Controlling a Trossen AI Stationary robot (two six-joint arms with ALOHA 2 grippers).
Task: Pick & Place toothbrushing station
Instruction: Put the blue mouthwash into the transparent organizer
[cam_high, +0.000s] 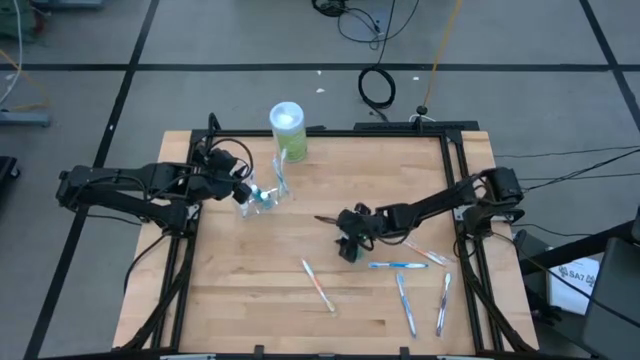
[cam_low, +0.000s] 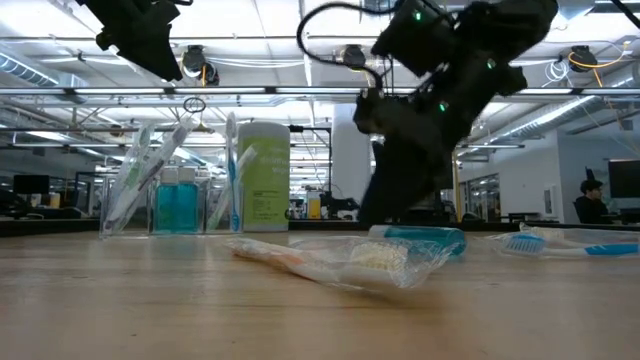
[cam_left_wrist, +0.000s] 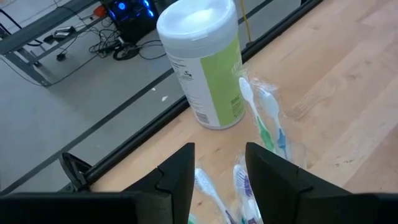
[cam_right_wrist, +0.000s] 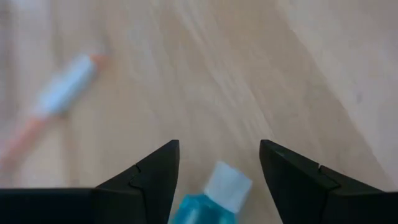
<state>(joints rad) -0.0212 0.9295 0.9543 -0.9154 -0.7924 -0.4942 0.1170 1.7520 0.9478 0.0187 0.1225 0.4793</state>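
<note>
Right gripper (cam_right_wrist: 217, 168): fingers apart, straddling a blue white-capped tube (cam_right_wrist: 214, 196) lying on the table (cam_high: 250, 300), well apart from the clear cup (cam_high: 262, 197). Risk: an off-centre closure may roll or eject the tube. Left gripper (cam_left_wrist: 217, 168), fingers apart, hangs over the cup; descent may tip it.

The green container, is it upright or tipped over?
Upright. The green container stands on its base on the table, white lid on top.
</note>
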